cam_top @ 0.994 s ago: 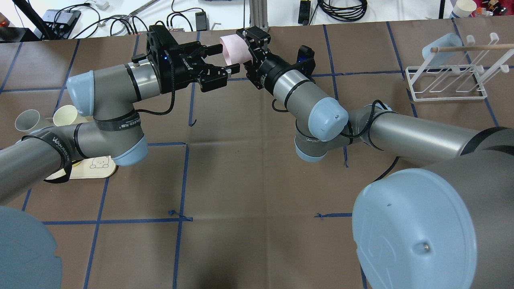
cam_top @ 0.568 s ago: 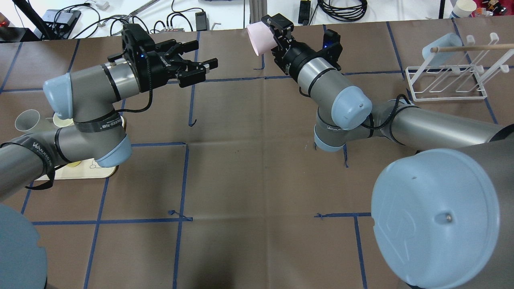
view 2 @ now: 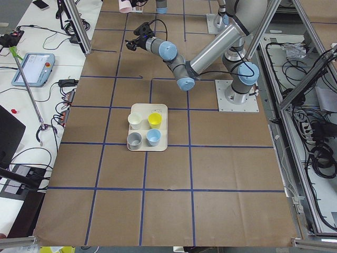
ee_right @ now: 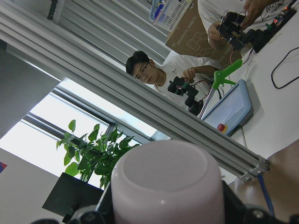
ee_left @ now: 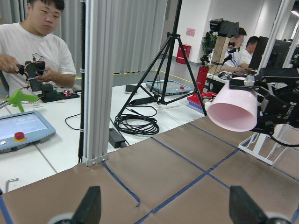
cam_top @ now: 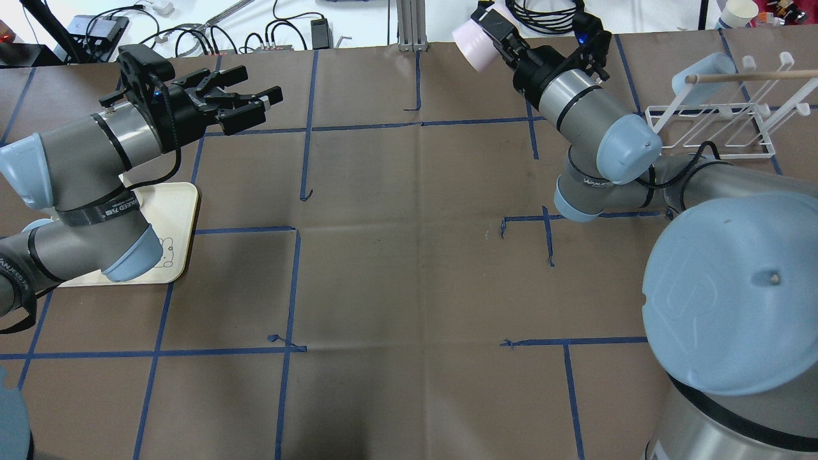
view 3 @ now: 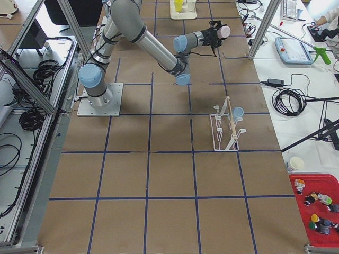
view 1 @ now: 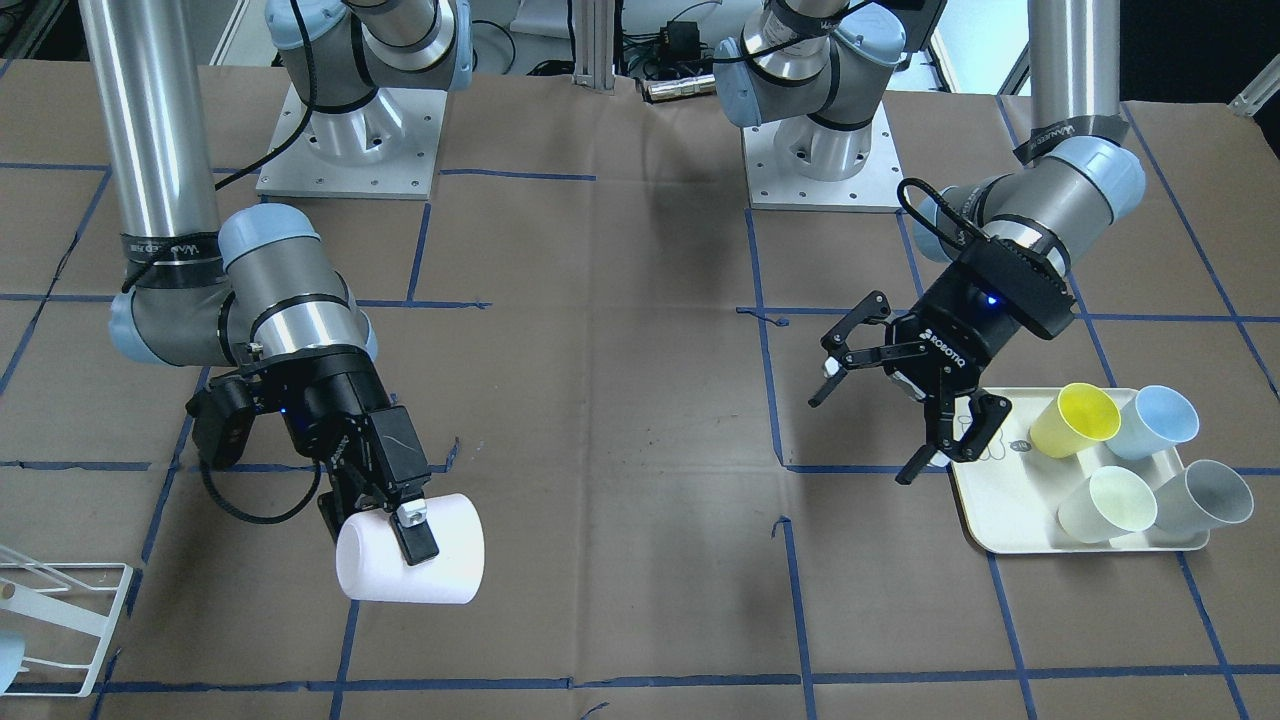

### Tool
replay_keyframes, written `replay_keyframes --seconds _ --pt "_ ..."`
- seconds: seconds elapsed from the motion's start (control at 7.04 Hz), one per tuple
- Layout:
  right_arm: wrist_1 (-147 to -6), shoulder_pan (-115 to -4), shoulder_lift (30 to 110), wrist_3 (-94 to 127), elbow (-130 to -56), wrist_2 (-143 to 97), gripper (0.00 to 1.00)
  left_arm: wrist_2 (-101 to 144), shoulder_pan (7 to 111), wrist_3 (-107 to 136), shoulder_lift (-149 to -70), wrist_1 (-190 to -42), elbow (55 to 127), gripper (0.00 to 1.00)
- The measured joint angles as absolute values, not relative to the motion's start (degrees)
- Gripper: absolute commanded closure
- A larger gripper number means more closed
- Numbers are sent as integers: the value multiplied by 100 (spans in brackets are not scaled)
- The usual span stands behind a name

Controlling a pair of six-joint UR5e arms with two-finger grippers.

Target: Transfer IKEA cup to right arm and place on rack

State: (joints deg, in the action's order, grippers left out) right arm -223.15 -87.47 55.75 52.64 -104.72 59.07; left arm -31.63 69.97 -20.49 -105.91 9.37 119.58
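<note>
My right gripper (cam_top: 495, 30) is shut on a pale pink cup (cam_top: 470, 41) and holds it on its side above the table's far edge, left of the rack. The front view shows the same grip (view 1: 408, 535) on the cup (view 1: 440, 570). The cup also shows in the left wrist view (ee_left: 233, 109) and fills the bottom of the right wrist view (ee_right: 166, 186). The white wire rack (cam_top: 709, 153) stands at the far right, with a pale blue cup (cam_top: 702, 75) on it. My left gripper (cam_top: 252, 105) is open and empty above the far left of the table.
A cream tray with a bear drawing (view 1: 1000, 505) holds a yellow cup (view 1: 1075, 420), a blue cup (view 1: 1160, 422), a pale green cup (view 1: 1105, 503) and a grey cup (view 1: 1200, 497). A wooden rod (cam_top: 748, 76) crosses over the rack. Cables lie beyond the far edge.
The two arms have drawn apart. The right gripper carried the pink cup to the right, toward the rack. The left gripper pulled back to the left, open and empty.
</note>
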Motion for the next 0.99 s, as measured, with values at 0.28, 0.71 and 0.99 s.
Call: replay_keyframes --seconds 0.28,0.71,0.99 --pt "-22277 -8250 5642 3704 -10503 5580 56 -4152 6969 -1841 -10371 329 11875 1" --pt "-21741 -7635 5708 1203 -10486 5653 55 -5814 7103 -1748 -9723 -2114 11295 1" --pt "-21181 -7304 5915 102 -10468 6110 54 -6986 7604 -1273 -9704 -3721 10513 1"
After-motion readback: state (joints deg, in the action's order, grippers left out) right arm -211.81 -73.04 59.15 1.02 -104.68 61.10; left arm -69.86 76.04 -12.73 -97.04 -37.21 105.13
